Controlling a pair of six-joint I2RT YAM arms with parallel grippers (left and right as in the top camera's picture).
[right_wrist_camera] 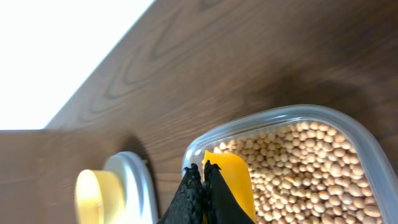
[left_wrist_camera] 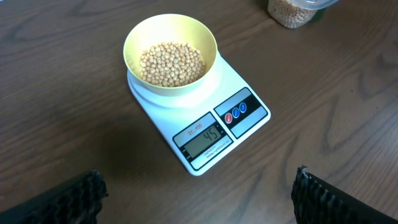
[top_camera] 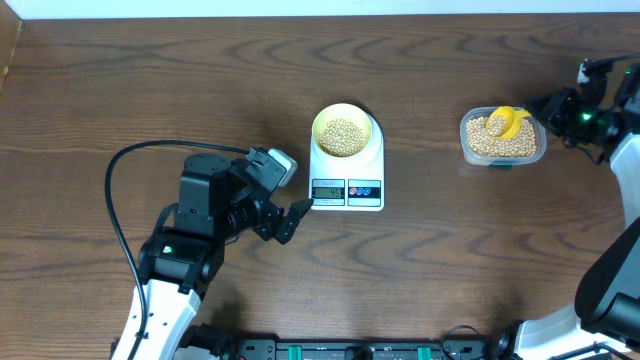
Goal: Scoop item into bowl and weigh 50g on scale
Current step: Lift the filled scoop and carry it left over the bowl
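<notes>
The pale-yellow bowl (top_camera: 345, 133) sits on the white scale (top_camera: 372, 170) and holds a layer of tan beans (top_camera: 345, 136). In the left wrist view the bowl (left_wrist_camera: 134, 37) holds the beans (left_wrist_camera: 171, 63), and the scale's display (left_wrist_camera: 202, 137) reads 45. My left gripper (top_camera: 293, 222) is open and empty, just left of the scale's front edge; its fingers (left_wrist_camera: 198, 186) frame bare table. My right gripper (top_camera: 540, 106) is shut on the handle of the yellow scoop (right_wrist_camera: 231, 180), which is held over the beans (right_wrist_camera: 311, 168) in the clear container (top_camera: 502, 138).
The clear container of beans stands about a hand's width right of the scale. The table's far edge (right_wrist_camera: 99, 71) runs behind it. A black cable (top_camera: 115, 200) loops left of the left arm.
</notes>
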